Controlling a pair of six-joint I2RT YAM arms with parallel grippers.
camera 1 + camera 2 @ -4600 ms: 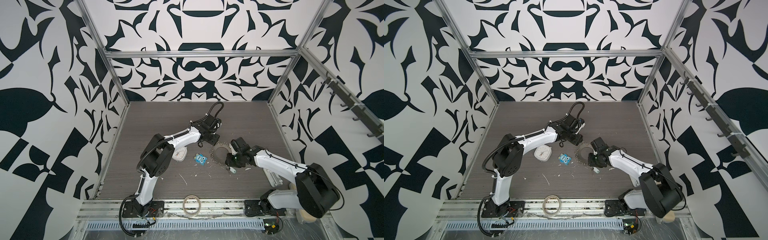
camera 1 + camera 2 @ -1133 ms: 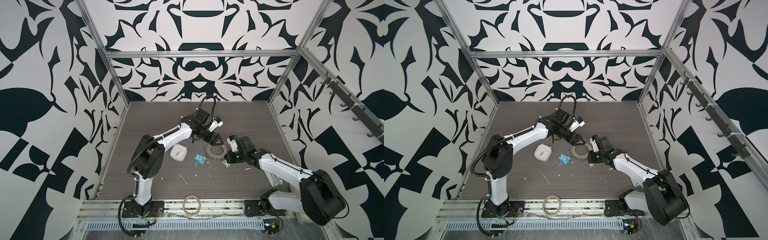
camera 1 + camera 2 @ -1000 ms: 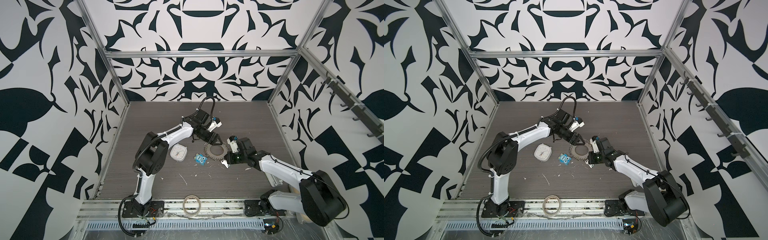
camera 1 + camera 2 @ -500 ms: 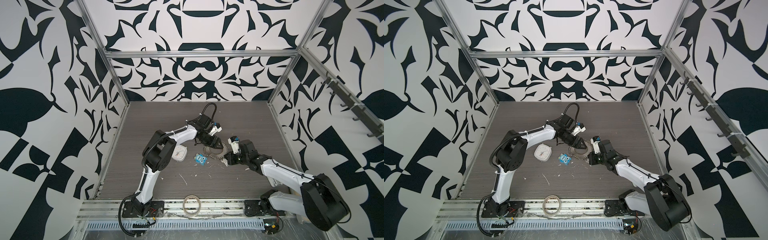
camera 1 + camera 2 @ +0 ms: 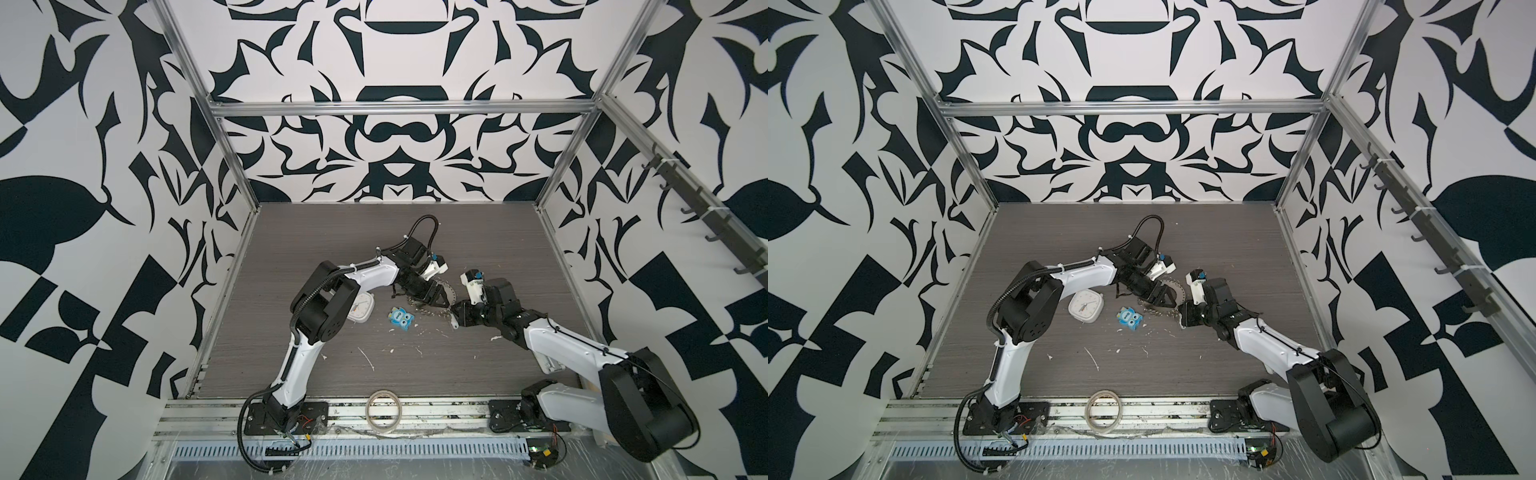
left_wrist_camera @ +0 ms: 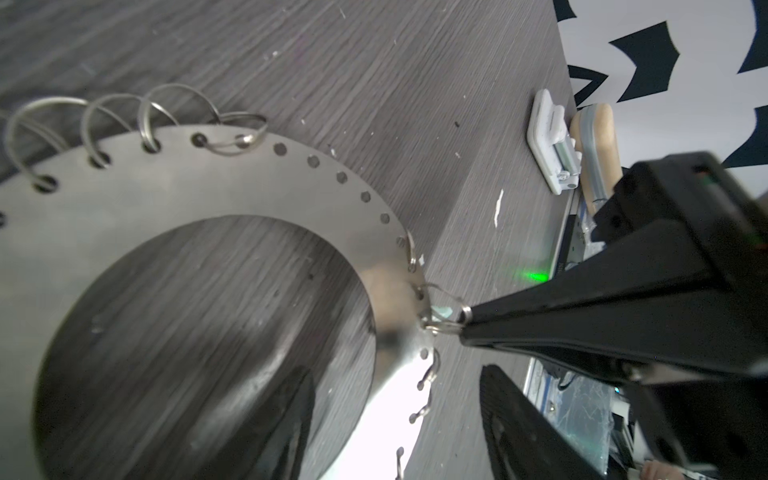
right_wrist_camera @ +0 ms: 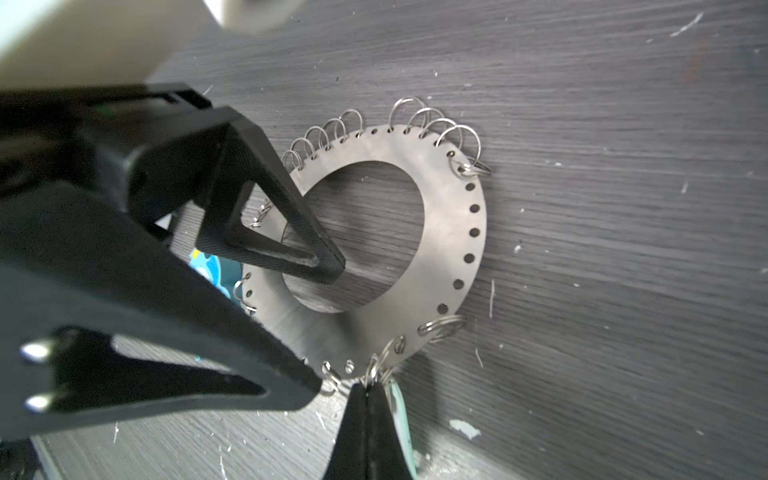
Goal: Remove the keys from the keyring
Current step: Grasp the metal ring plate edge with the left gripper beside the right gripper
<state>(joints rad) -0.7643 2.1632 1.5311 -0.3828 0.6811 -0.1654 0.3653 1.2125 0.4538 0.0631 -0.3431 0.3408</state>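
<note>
The keyring point(image 7: 449, 232) lies on the surface point(image 7: 623, 249). The right claw point(image 7: 366, 390) is pinched tight on a small ring point(image 6: 442, 328) at its rim, a pale tag point(image 7: 401, 409) beside. The left claw point(image 7: 322, 328) gapes astride the rim, one side in the hole.

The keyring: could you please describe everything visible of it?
The keyring is a flat, brushed silver metal disc with a large round central hole. Small holes line its rim; many carry wire split rings, one stretch is bare. It lies on the dark wood-grain table. The open left gripper straddles its band, one finger in the hole, one outside the rim. The right gripper is shut on a split ring at its edge.
</note>
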